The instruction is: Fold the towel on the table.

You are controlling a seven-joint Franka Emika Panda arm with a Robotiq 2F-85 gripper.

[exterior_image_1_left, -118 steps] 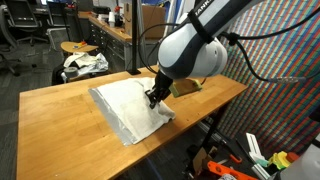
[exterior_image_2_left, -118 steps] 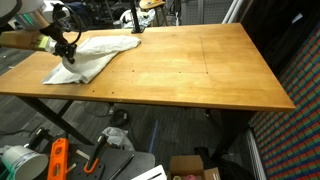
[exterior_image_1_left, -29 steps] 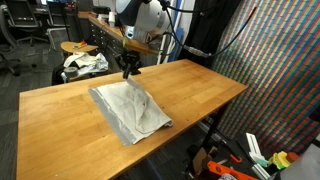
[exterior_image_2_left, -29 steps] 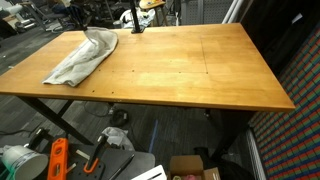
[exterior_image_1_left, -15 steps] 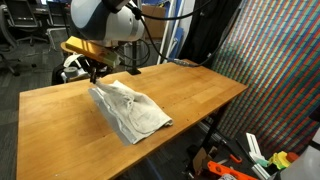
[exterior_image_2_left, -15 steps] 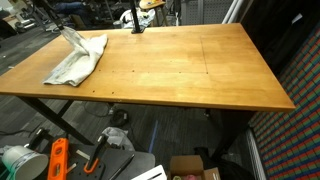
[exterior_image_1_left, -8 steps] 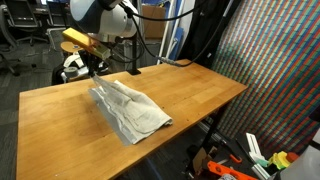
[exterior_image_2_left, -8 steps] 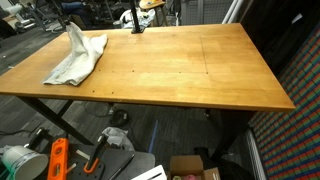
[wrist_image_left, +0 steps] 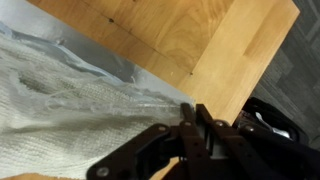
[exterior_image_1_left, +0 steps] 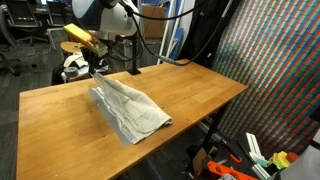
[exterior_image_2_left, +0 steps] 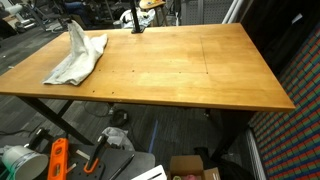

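Wooden table (exterior_image_1_left: 205, 90) in a cluttered workshop, towel (exterior_image_1_left: 132, 112) at one end of it, long axis slanting across the table's width, one end corner raised off the wood, gripper (exterior_image_1_left: 96, 69) pinched tight on that corner.

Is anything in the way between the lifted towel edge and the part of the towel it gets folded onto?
Nothing visible. The gripper has its jaws shut on a raised edge of the towel. The cloth's flat part lies below, and the table beside it shows bare wood.
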